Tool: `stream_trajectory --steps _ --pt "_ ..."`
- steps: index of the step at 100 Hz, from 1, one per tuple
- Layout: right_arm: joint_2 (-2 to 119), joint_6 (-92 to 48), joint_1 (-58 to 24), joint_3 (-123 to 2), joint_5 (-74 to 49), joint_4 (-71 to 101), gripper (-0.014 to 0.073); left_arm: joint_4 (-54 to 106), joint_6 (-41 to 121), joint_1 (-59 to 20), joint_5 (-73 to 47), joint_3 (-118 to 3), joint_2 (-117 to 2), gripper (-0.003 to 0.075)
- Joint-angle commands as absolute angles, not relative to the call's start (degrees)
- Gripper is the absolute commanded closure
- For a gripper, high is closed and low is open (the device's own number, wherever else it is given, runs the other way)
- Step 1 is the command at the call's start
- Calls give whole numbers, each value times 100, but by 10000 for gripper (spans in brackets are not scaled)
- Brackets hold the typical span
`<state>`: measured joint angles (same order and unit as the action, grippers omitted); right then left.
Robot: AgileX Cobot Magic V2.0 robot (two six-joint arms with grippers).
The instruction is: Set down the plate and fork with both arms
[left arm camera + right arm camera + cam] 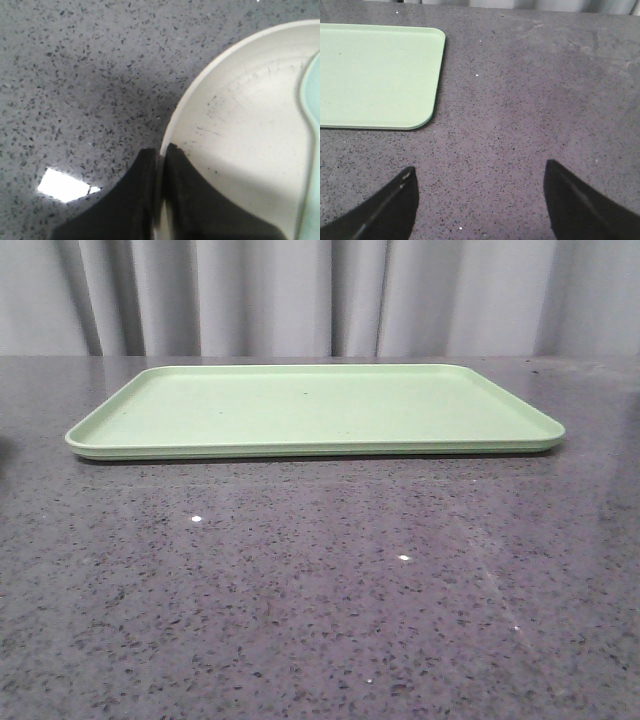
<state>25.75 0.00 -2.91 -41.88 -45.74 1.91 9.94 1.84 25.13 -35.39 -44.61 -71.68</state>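
Observation:
The cream plate (250,125) fills one side of the left wrist view and lies on the speckled grey table (75,75). My left gripper (161,150) is shut on the plate's rim, one black finger outside the edge and one inside. In the right wrist view my right gripper (480,172) stands open over bare table with nothing between its fingers. The fork is out of view in every frame. Only my left gripper shows in the front view, at the left edge.
A light green rectangular tray (310,405) lies at the back of the table; its rounded corner (427,117) sits ahead of the right gripper and to one side. A pale blue-green curved piece (312,100) lies on the plate at the frame's edge.

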Motion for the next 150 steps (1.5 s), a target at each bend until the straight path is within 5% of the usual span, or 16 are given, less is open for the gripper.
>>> stream_trajectory --steps 1,67,150 --pt "2662 -37 -282 -4387 -4148 205 64 1651 670 2660 -3313 -4608 -6960 740" --pt "2662 -37 -282 -4387 -4066 205 64 2391 891 2932 -3430 -4618 -6379 740" --pt "2662 -37 -282 -4387 -4066 205 64 5271 2525 3418 -4216 -4828 -6242 741"
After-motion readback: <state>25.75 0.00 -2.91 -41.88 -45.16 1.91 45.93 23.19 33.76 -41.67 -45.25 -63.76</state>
